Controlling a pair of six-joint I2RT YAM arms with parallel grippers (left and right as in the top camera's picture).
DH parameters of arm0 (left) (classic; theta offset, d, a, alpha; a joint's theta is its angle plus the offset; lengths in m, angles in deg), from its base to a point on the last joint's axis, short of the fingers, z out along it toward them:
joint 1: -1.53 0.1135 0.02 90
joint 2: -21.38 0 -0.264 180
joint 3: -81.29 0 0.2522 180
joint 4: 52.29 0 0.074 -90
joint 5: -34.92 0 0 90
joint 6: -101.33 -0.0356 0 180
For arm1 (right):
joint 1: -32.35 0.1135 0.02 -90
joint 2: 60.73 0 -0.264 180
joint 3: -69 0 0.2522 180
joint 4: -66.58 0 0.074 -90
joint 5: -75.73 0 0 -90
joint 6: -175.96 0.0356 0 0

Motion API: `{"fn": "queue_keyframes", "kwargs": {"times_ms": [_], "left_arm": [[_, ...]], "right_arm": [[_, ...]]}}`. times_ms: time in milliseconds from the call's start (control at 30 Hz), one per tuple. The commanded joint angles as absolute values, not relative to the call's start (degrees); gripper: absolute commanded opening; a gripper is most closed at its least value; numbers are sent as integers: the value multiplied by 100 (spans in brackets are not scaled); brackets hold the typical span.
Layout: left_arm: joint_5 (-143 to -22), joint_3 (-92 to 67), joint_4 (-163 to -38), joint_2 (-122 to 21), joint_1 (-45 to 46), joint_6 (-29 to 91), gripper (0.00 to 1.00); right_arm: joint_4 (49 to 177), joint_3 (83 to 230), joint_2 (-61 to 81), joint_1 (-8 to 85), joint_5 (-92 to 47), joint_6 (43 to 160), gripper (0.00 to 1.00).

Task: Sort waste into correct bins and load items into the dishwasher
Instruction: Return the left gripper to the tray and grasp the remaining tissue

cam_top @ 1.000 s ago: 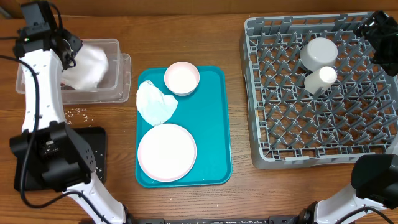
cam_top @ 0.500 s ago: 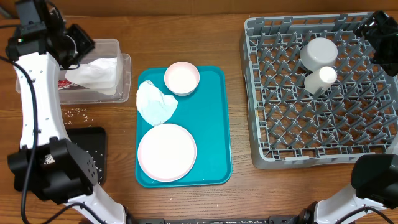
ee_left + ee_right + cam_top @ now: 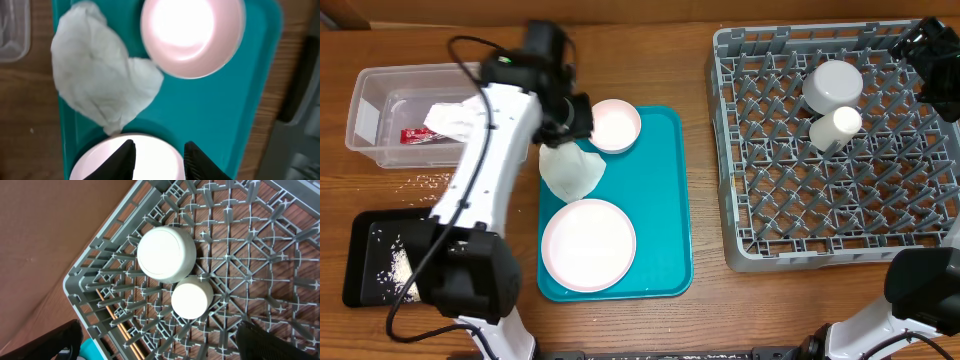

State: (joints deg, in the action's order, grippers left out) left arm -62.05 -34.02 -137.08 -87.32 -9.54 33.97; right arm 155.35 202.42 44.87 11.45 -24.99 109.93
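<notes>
The left arm is stretched from the near-left side toward the far-left corner of the teal tray point(image 3: 660, 200). The left gripper point(image 3: 159, 157) is pointed down above the tray, its fingers narrowly parted with nothing held between them. The right gripper point(image 3: 160, 342) is held well to the right of the tray, over the far corner of the dish rack point(image 3: 840, 200), with its jaws spread wide and empty.

The crumpled napkin point(image 3: 570, 168) is laid on the tray's left side, its far tip covered by the gripper in the overhead view. The large plate point(image 3: 588, 244) is cut off at the bottom of the wrist view. The chopsticks point(image 3: 125, 330) are only partly made out under the rack's pegs.

The napkin is lapped over the tray's left rim, between the small plate point(image 3: 613, 126) and the large one. Bare teal is left along the tray's right side. The clear tub point(image 3: 365, 100), with the red wrapper point(image 3: 420, 134) inside, is set just left of the tray.
</notes>
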Motion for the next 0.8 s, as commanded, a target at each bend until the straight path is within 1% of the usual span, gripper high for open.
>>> {"fn": "queue_keyframes", "kwargs": {"times_ms": [0,100,167,333,400,500,533,633,767], "left_arm": [[-4858,-2904,-13566,-8805,-1225,4389,35],[-4561,-2458,-13253,-8805,-1276,4730,36],[-4572,-2021,-12797,-8805,-1206,4784,37],[-4602,-1335,-12143,-8805,-1136,4981,39],[-4602,-1094,-11874,-8805,-1118,4996,42],[-4609,-773,-11369,-8805,-1116,4996,44],[-4609,-631,-11081,-8805,-1114,4996,47],[-4607,-546,-10880,-8807,-1114,4994,51],[-4583,-546,-10727,-8829,-1114,4992,52]], "right_arm": [[15504,20283,4474,1171,-2530,11002,100],[15504,20283,4472,1171,-2530,11002,100],[15504,20283,4472,1171,-2530,11002,100],[15504,20283,4474,1171,-2530,11002,100],[15504,20283,4472,1171,-2530,11002,100],[15504,20283,4472,1171,-2530,11002,100],[15504,20283,4472,1171,-2530,11002,100],[15504,20283,4472,1171,-2530,11002,100],[15504,20283,4472,1171,-2530,11002,100]]}}
